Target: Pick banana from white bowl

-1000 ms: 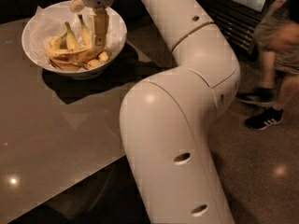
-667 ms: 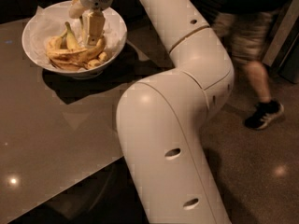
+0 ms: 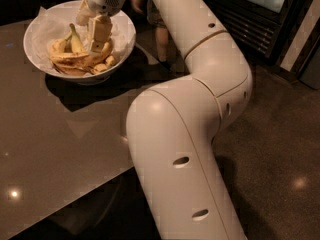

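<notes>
The robot's thick white arm (image 3: pixel 185 149) fills the lower middle of the frame, bending up over the dark glossy table (image 3: pixel 60 144). Farther back, at the upper left, the gripper (image 3: pixel 98 41) hangs down inside the white bowl (image 3: pixel 35 34), its tip at the fruit; whether it is spread or pinching, I cannot tell. The banana (image 3: pixel 70 59) lies curved along the bowl's near side.

I count one white bowl (image 3: pixel 80 77) at far left, holding one long banana (image 3: pixel 69 58), two green-stemmed bananas (image 3: pixel 75 40) and two stubby pieces (image 3: pixel 110 60). One gripper (image 3: pixel 98 44) hangs inside that bowl, on one table (image 3: pixel 60 134).
</notes>
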{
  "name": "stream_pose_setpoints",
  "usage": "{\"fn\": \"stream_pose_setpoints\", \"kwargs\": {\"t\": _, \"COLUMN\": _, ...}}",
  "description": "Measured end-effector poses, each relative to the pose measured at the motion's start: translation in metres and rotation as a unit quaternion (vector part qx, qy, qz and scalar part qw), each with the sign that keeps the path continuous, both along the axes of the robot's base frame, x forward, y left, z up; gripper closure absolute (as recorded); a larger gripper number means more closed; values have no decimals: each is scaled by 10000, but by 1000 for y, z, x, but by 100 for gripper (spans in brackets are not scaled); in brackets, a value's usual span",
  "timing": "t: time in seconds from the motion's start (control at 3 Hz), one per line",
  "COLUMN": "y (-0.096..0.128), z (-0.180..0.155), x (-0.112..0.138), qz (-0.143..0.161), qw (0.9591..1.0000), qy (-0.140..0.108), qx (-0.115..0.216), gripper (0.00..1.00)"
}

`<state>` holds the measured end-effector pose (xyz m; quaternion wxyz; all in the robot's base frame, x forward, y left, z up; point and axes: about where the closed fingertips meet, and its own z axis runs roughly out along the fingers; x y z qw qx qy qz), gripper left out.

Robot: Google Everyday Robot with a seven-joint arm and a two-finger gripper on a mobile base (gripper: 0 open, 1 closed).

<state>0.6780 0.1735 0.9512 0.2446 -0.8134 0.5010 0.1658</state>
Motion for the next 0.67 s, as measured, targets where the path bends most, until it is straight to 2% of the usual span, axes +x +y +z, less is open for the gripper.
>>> {"fn": "stream_pose_setpoints", "kwargs": {"t": 0.33, "y": 1, "z": -8, "x": -4, "qz": -52, "qw": 9996, "qy": 267, "qx": 31, "gripper": 31}}
{"fn": "stream_pose_setpoints", "kwargs": {"t": 0.67, "y": 4, "z": -16, "x": -5, "qz": -89, "qw": 9991, "qy": 425, "qx": 9, "gripper": 35}}
